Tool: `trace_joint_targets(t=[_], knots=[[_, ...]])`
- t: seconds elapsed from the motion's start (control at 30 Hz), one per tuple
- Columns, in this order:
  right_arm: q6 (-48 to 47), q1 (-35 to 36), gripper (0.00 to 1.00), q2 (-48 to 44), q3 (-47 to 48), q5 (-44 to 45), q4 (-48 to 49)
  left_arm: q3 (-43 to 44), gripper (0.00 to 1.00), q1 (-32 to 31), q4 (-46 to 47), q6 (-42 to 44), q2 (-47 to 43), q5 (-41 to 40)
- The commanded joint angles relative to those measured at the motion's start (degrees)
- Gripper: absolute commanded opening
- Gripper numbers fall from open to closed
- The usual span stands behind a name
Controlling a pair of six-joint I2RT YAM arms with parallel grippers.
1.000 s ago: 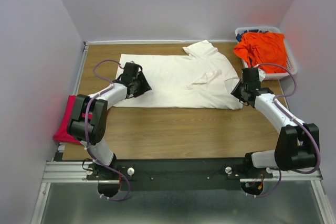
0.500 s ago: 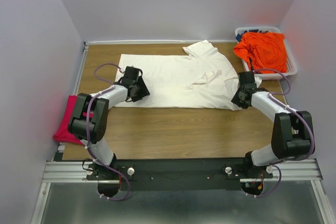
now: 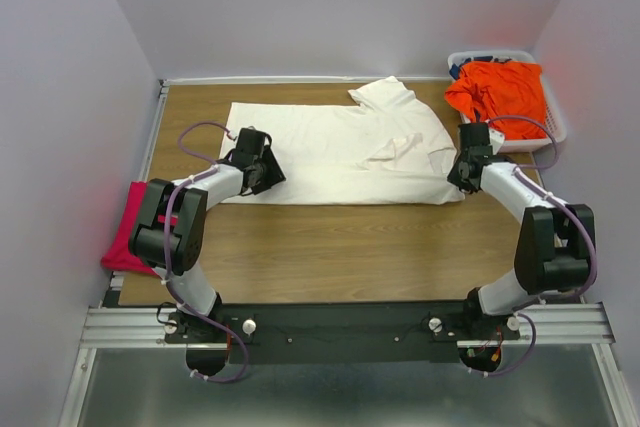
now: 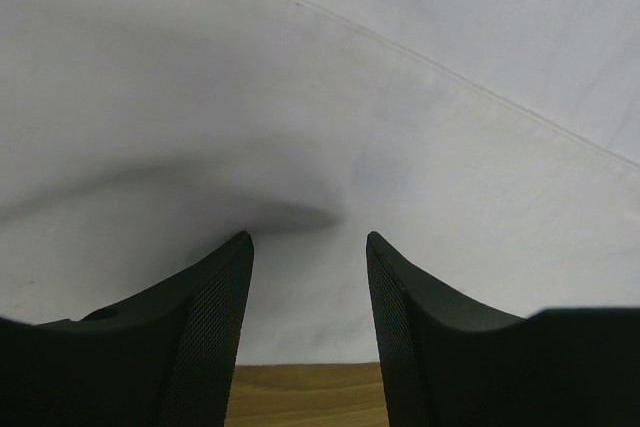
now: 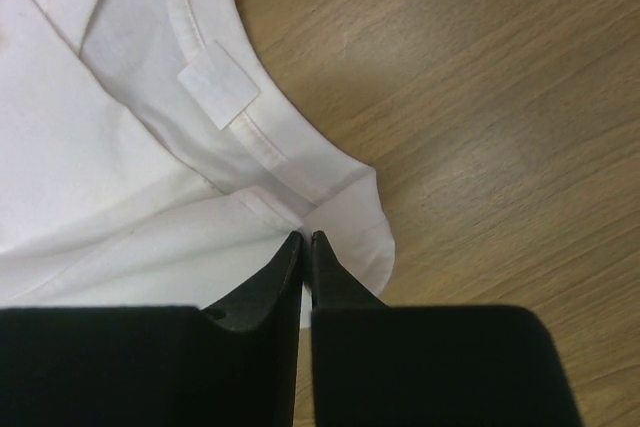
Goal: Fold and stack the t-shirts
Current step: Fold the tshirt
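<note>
Right fingers (image 5: 285, 282) are pinched shut on the cream t-shirt (image 3: 340, 152) at its near collar-end corner. Our left fingers (image 4: 215, 312) stand open over its near hem-end corner. It lies flat on the bench (image 3: 330, 247), long axis running arm to arm, so we judge the next fold goes away from us.

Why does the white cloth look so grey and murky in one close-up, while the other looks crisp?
Left wrist view: the left end effector hangs close over the cream-white t-shirt, and a soft dark shadow greys the cloth just ahead of it. Right wrist view: evenly lit, with the neck label and the table grain sharp. Top external view: even light, no harsh glare.
</note>
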Motion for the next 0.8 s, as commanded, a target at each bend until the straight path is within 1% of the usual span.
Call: trace_joint_targets(t=[0.0,0.07,0.13,0.17,0.27,0.33,0.4,0.43,0.47,0.5,0.53,0.63,0.67,0.77], knots=[[-1.4,-0.5,0.12,2.4,1.6,5.0,-2.2,-3.0,0.58,-0.2,-4.1,0.5,1.9,-3.0],[-1.4,-0.5,0.14,3.8,1.3,4.7,-2.4,-2.9,0.58,-0.2,-4.0,0.6,2.0,-2.8],[-1.0,-0.5,0.19,4.5,0.8,4.7,-2.5,-2.7,0.58,-0.2,-4.0,0.7,2.0,-2.6],[-0.8,-0.5,0.26,4.7,0.6,4.6,-2.5,-2.6,0.58,-0.2,-4.0,0.8,2.0,-2.5],[-0.7,-0.5,0.38,4.5,0.8,4.3,-2.7,-2.7,0.58,-0.2,-3.9,0.8,1.9,-2.1],[-0.5,-0.4,0.45,2.7,1.7,2.7,-3.8,-2.7,0.58,-0.2,-3.8,0.8,1.9,-1.9],[-0.7,-0.5,0.46,0.4,3.5,0.4,-5.1,-3.0,0.58,-0.2,-3.7,0.8,1.7,-1.6],[-0.7,0.1,0.48,-2.4,5.0,-3.2,-5.8,-3.2,0.58,-0.2,-3.3,0.5,1.5,-1.4],[-0.6,0.7,0.49,-3.6,5.6,-5.0,-5.7,-3.8,0.58,-0.2,-3.0,0.3,1.0,-1.3],[-0.5,1.8,0.5,-4.3,6.3,-6.3,-5.8,-4.2,0.58,-0.2,-2.6,0.0,0.8,-1.3],[-0.4,4.8,0.5,-4.1,8.1,-7.6,-5.8,-4.6,0.58,-0.2,-2.0,0.0,0.5,-1.3],[1.1,9.5,0.5,-0.9,10.5,-7.8,-5.0,-4.7,0.57,-0.2,-1.8,-0.7,0.5,-1.3],[1.8,11.6,0.5,2.7,11.9,-8.0,-4.6,-4.6,0.57,-0.2,-1.6,-0.8,0.4,-1.3],[3.2,14.0,0.49,8.4,11.9,-9.2,-1.1,-4.8,0.57,-0.3,-1.5,-2.4,0.2,-1.3]])
